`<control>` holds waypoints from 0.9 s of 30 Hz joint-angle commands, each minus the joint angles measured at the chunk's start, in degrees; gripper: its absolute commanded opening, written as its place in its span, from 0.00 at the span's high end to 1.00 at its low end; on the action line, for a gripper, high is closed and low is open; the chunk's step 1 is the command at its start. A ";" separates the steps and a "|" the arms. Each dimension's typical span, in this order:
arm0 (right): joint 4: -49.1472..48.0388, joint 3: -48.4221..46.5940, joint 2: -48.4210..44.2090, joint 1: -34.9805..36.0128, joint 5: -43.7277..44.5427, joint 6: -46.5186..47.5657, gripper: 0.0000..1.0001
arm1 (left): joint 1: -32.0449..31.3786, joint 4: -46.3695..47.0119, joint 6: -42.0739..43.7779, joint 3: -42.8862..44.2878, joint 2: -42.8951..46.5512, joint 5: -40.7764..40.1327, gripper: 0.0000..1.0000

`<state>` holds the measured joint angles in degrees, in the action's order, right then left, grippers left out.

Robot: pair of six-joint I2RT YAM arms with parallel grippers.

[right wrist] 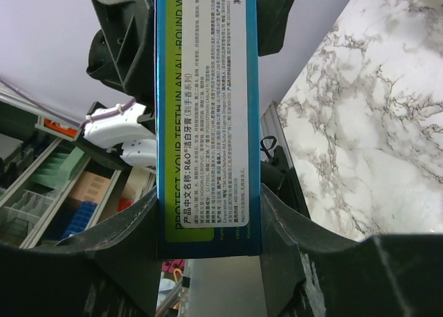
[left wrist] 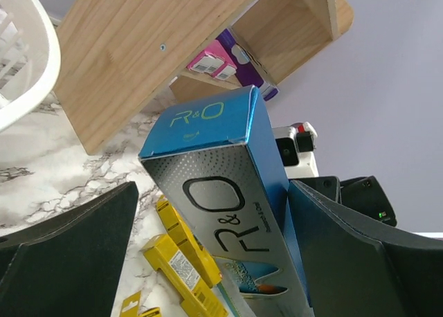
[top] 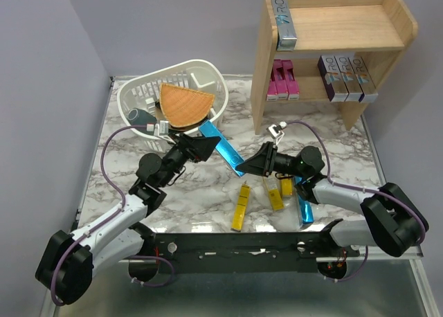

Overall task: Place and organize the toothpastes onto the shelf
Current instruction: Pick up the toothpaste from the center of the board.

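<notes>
Blue carton (right wrist: 208, 123) tight in right jaws, between gaping left jaws; fine print legible wrist-side only.

A marble table (top: 204, 192) carries a white basket (top: 142, 95) upper left and the wooden shelf (top: 261, 68) upper right. Near lower centre lie yellow cartons (top: 240, 207) and one blue carton (top: 305, 210).

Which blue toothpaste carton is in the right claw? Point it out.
The blue carton held aslant above the table, one end clamped in the right claw. A second blue carton lies flat beside the yellow ones.
</notes>
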<state>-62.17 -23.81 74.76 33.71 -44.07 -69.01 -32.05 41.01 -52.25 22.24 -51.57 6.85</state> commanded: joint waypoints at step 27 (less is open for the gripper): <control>27.78 -3.17 -14.72 0.47 11.62 35.21 0.04 | -2.49 -27.82 -9.18 10.36 3.58 -17.75 0.61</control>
<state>-51.09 -24.27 69.19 33.65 -42.50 -54.22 -34.59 23.51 -60.84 29.06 -50.09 -3.29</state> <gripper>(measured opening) 0.945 0.587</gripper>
